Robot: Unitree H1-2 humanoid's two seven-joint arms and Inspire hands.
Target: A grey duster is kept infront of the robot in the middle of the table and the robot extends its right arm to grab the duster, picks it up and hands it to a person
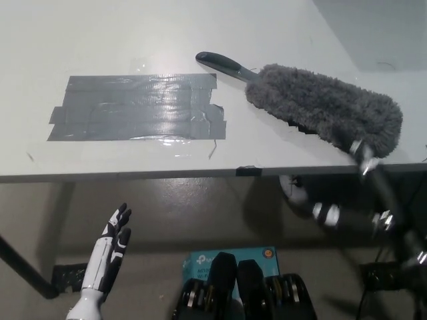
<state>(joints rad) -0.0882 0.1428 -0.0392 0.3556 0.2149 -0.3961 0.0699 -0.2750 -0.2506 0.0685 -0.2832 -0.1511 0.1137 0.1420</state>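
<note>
— Duster (pixel 320 107) first: where does it lie against the grey tape patch (pixel 137 107)?

— To the right of the patch, flat on the white worktop (pixel 100 40). Its dark handle (pixel 223 65) points up-left toward the patch's top right corner; the fluffy grey head runs down-right, near the worktop's front edge.

— And going left to right, the hands?

— Left hand (pixel 110 250), white, hangs below the left part of the patch, under the worktop edge, fingers apart and holding nothing.

— The right one?

— Right hand (pixel 363 193), black, is blurred, far right of the patch, just below the duster's head. Its fingers are apart. A blue box (pixel 230 255) sits on the floor below the patch's right end.
</note>
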